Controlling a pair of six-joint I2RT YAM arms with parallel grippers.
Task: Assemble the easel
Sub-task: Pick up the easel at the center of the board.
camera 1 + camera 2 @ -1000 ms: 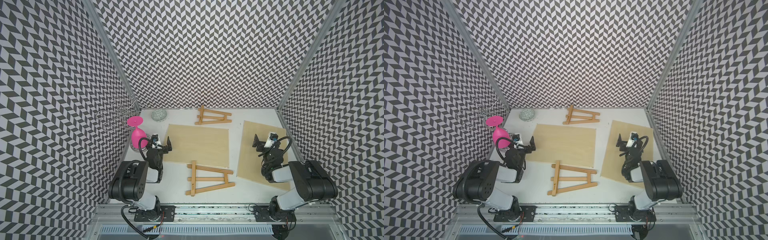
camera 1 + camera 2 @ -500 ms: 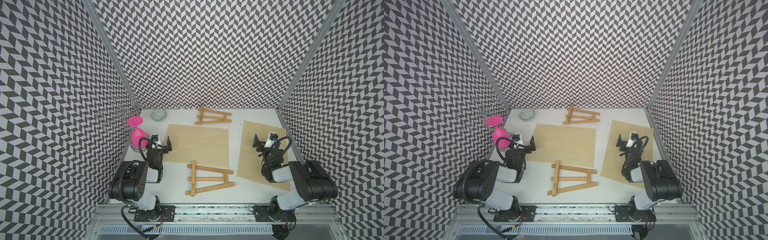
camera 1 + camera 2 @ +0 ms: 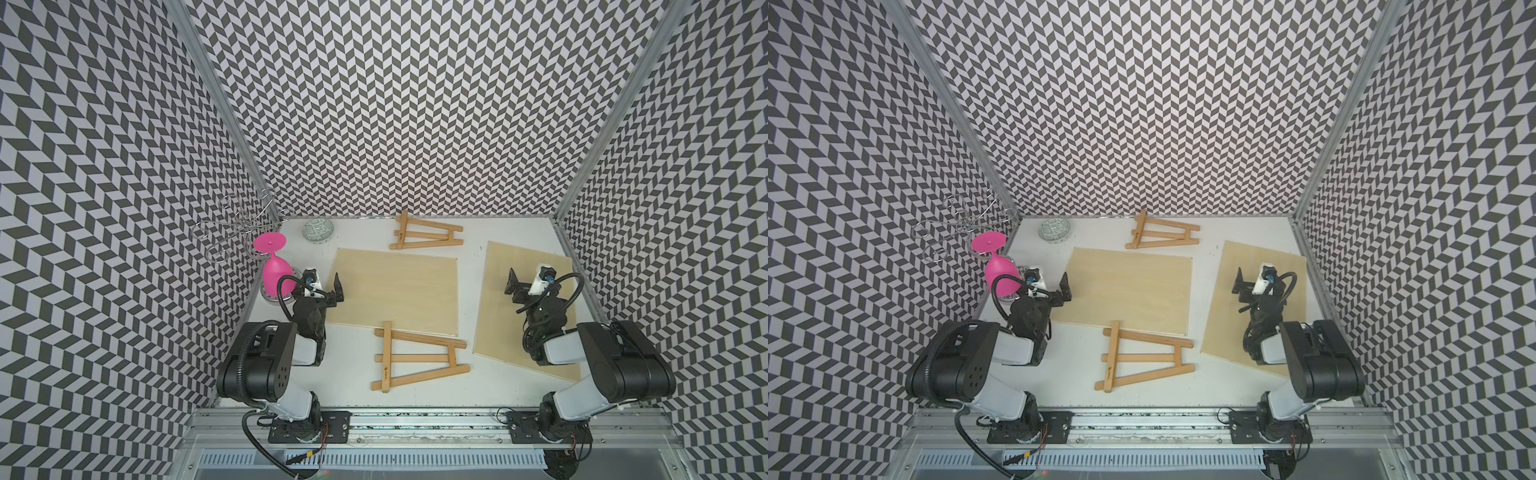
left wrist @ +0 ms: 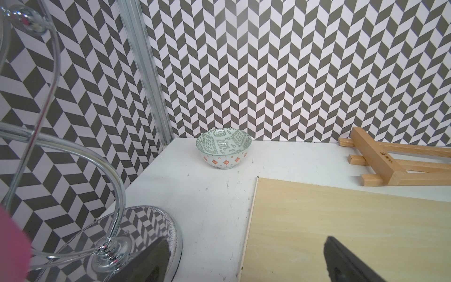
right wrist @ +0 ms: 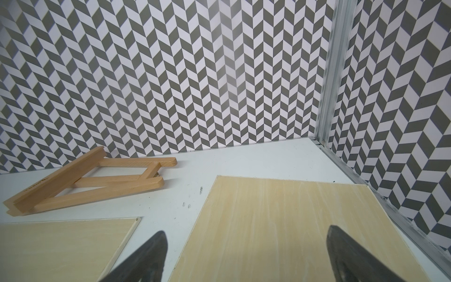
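Note:
Two wooden easel frames lie flat on the white table. One easel point(image 3: 415, 361) point(image 3: 1142, 357) lies near the front centre, its top resting on the edge of the centre plywood board point(image 3: 395, 295). The other easel point(image 3: 426, 237) point(image 5: 85, 180) point(image 4: 380, 163) lies by the back wall. A second board point(image 3: 528, 307) point(image 5: 280, 224) lies at the right. My left gripper point(image 3: 324, 286) point(image 4: 246, 263) hangs open over the centre board's left edge, holding nothing. Open and empty too, my right gripper point(image 3: 530, 286) point(image 5: 246, 256) hovers over the right board.
A chrome glass rack point(image 3: 241, 226) stands at the left wall with a pink wine glass point(image 3: 274, 266) hanging upside down; its base point(image 4: 146, 232) is right beside my left fingers. A patterned bowl point(image 3: 318, 230) point(image 4: 223, 149) sits in the back left corner. Patterned walls close three sides.

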